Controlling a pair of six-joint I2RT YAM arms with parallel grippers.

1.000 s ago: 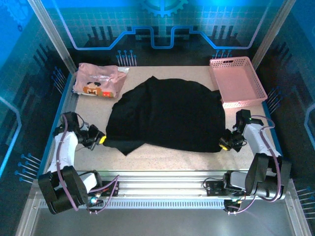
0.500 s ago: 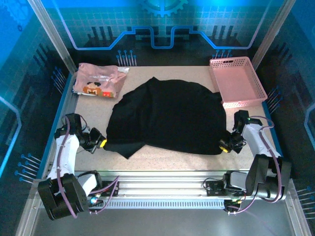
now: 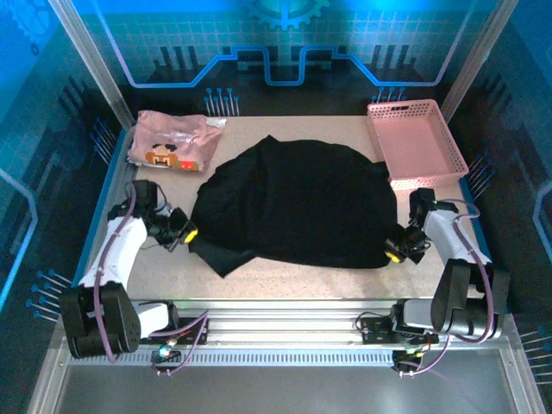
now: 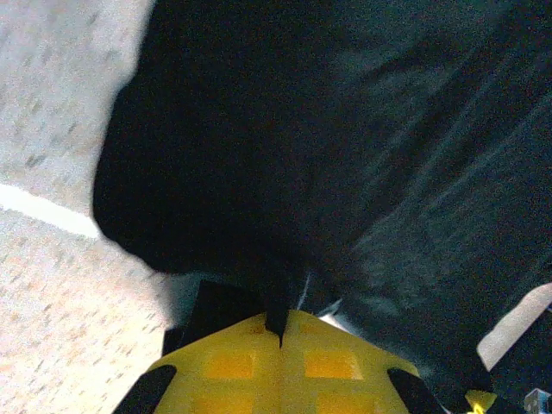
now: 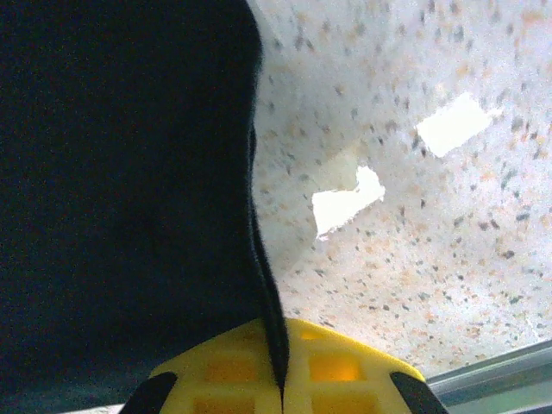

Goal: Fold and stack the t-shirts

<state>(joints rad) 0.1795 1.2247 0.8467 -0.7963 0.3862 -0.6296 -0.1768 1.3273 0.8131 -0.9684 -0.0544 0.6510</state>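
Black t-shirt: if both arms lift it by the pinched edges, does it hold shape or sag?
Probably floppy: the black t-shirt lies in soft wrinkles with an uneven outline, so the middle should sag between the left gripper and right gripper. Likely light, since thin edges fit in shut jaws. Dragged, it may bunch on the speckled table.

No readable text, labels or numbers anywhere.

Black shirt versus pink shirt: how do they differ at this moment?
The black shirt is plain; the pink shirt bears a pixel print. The black shirt lies spread wide; the pink shirt is a small bundle at the far left corner. The left tool and right tool pinch the black shirt's edges; nothing touches the pink shirt. Both lie on the table.
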